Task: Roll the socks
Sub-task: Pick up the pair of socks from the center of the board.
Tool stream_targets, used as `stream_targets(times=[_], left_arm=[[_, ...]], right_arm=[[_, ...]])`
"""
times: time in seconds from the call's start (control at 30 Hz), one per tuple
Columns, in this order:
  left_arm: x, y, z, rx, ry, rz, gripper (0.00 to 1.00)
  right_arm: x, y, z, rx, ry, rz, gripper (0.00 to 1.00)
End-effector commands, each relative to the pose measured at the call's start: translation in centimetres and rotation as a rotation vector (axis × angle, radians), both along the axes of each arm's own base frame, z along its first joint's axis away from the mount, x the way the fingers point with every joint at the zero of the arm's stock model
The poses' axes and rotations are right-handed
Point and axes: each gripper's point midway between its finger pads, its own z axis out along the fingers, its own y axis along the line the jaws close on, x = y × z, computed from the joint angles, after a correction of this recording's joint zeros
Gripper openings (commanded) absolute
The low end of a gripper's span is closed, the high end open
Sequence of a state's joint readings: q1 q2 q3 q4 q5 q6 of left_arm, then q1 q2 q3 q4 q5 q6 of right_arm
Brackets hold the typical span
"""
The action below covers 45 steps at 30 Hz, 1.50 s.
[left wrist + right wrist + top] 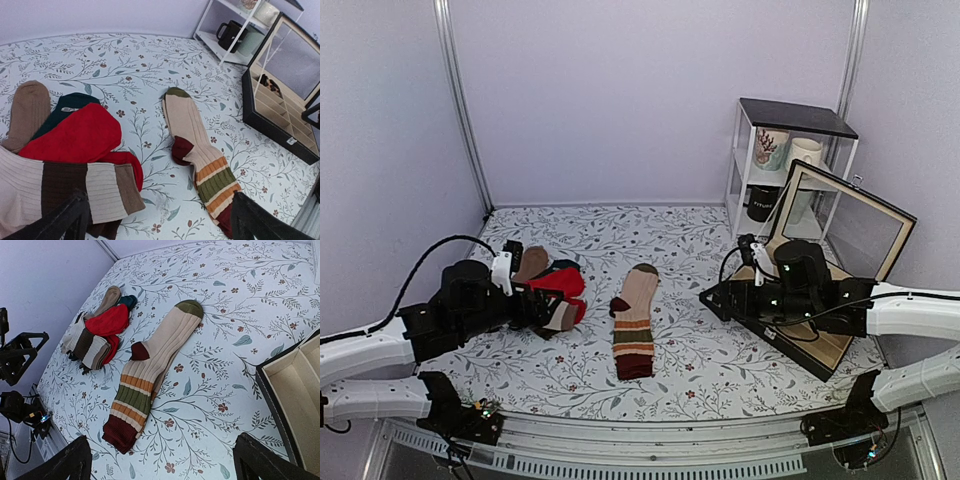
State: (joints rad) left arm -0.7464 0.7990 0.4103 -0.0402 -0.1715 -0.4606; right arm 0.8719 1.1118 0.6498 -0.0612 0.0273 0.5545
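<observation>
The socks (634, 320) are laid flat at the middle of the counter (700, 370), one on the other, with the olive toe turned to the far wall and the maroon cuff to the near edge. The left hand (159, 197) is held wide open and empty at a pile of other socks (555, 290) to their left. The right hand (162, 440) is likewise spread open, nothing gripped, near the open box (820, 350).

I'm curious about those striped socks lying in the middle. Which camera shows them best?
The right wrist view: the striped socks lie whole and large, olive toe to maroon cuff, nothing covering them. The left wrist view is close, but the cuff end reaches the frame's bottom. The top view shows them whole but small.
</observation>
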Motion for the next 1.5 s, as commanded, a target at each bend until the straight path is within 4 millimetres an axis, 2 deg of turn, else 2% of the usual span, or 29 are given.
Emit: stream_targets(times=[0.0,0.13,0.3,0.43,0.57,0.73,0.87,0.93,0.97,1.0,1.03,1.07,1.2,1.33,1.47], left_arm=[[0.4,0.7,1.2,0.014,-0.021,0.039,0.99],[0.4,1.1,1.0,0.029,-0.019,0.047,1.00],[-0.1,0.3,-0.1,0.036,0.006,-0.005,0.99],[-1.3,-1.5,-0.7,0.005,-0.004,-0.110,0.99],[-3.0,-2.8,-1.5,-0.029,-0.027,-0.187,0.99],[-2.7,-1.6,-2.8,0.018,-0.013,-0.102,0.99],[-2.0,-0.2,-3.2,0.055,-0.014,-0.017,0.99],[-2.0,0.0,-3.5,0.069,-0.024,-0.018,0.99],[-1.9,0.4,-3.6,0.073,-0.025,0.005,0.96],[-1.8,1.0,-3.9,0.075,-0.010,0.038,0.86],[-1.6,1.5,-4.1,0.070,0.006,0.076,0.80],[-1.6,2.0,-4.5,0.077,0.024,0.102,0.79],[-1.9,1.9,-5.3,0.094,0.060,0.089,0.83],[-1.8,1.5,-5.5,0.101,0.054,0.073,0.99],[-1.7,1.0,-4.9,0.100,0.020,0.041,0.99]], right_arm=[[-0.2,0.3,-0.4,0.002,0.003,0.021,1.00],[-0.1,-0.2,-1.8,-0.045,0.003,0.013,1.00],[-1.1,1.5,-2.1,-0.012,-0.060,0.152,1.00],[-4.2,3.8,-1.4,0.076,-0.184,0.374,0.99],[-7.8,6.3,-2.8,0.048,-0.272,0.580,0.99],[-10.6,10.1,-3.9,0.015,-0.335,0.751,0.96],[-10.2,12.5,-4.6,-0.032,-0.402,0.789,0.95],[-10.0,13.7,-5.9,-0.064,-0.415,0.815,0.94],[-9.8,14.2,-6.3,-0.079,-0.418,0.819,0.94],[-9.6,14.7,-6.8,-0.093,-0.426,0.825,0.94],[-9.4,15.1,-7.1,-0.102,-0.432,0.830,0.94],[-9.1,15.5,-7.5,-0.107,-0.431,0.830,0.94],[-9.1,16.8,-7.6,-0.086,-0.429,0.851,0.93],[-9.0,17.3,-8.5,-0.092,-0.409,0.865,0.93],[-9.6,17.4,-9.8,-0.094,-0.378,0.898,0.90]])
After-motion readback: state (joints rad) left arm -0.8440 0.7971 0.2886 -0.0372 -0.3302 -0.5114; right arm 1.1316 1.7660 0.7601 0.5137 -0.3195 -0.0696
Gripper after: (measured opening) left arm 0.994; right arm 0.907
